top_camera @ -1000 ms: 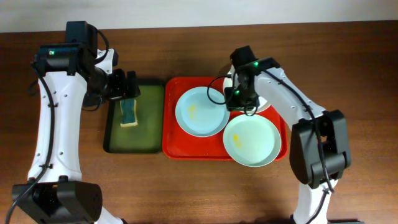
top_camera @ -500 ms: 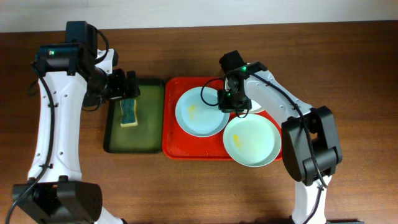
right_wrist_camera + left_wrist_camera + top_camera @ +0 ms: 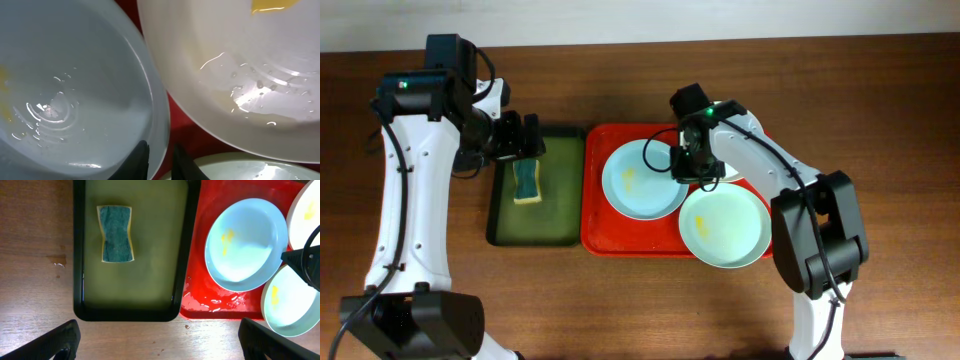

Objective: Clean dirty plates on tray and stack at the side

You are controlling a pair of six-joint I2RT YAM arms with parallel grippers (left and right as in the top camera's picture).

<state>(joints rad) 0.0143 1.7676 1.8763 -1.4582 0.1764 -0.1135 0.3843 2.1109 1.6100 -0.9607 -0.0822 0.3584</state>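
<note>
1. The left gripper [image 3: 527,140] hangs spread over the sponge [image 3: 116,234], holding nothing.
2. Three yellow-smeared plates [image 3: 723,228] lie on the red tray [image 3: 595,235].
3. The right gripper [image 3: 161,162] straddles the rim of the left plate [image 3: 638,182]. That wet rim could slip free, or a lift could jolt the white plate [image 3: 240,75] just beside it.
4. I cannot tell whether those jaws pinch the rim. In the overhead view the arm hides most of the white plate.

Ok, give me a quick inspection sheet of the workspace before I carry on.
Surface: brown wooden table.
Job's things: red tray, wet; left blue plate, front plate and white plate all yellow-smeared.
Clutter: sponge on green tray.
Hands: left hand open above sponge; right hand closed on left blue plate's rim.
Cables: black loops on left arm and right arm.
Surroundings: pale wall strip at far edge.
</note>
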